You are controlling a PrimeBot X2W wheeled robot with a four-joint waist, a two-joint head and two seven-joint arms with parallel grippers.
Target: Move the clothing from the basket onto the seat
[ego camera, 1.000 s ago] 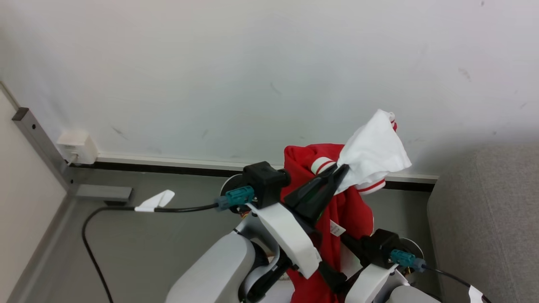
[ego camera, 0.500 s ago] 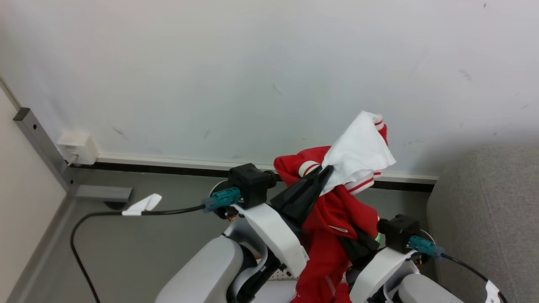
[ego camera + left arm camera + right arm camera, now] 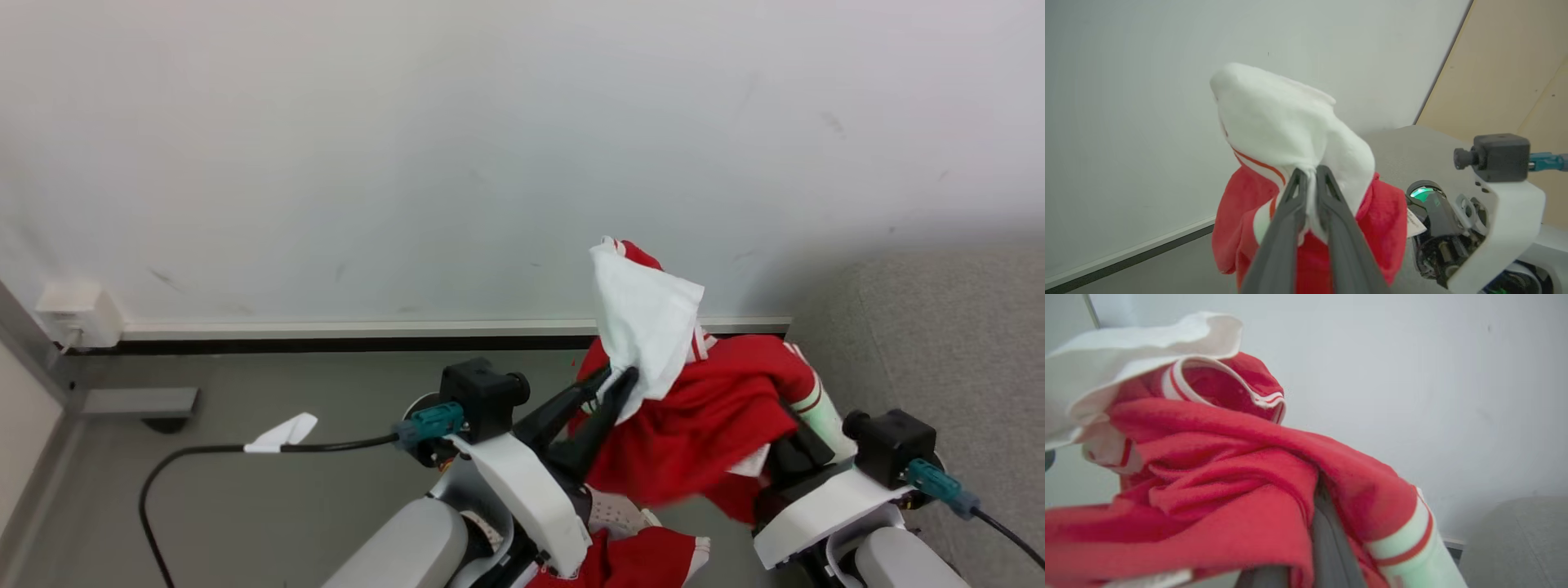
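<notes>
— Left jaws?
— Mine are pinching the clothing (image 3: pixel 702 416) by its white panel, frame centre.
— Right jaws?
— Buried under red folds, lower right; gripping the cloth. Grey seat (image 3: pixel 947 343) at the right edge.

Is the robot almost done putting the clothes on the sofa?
Not yet. Done: a red and white garment is up in the air. In hand: the left gripper pinches its white part. Left: it is not on the grey sofa yet, and more red cloth shows lower down.
</notes>
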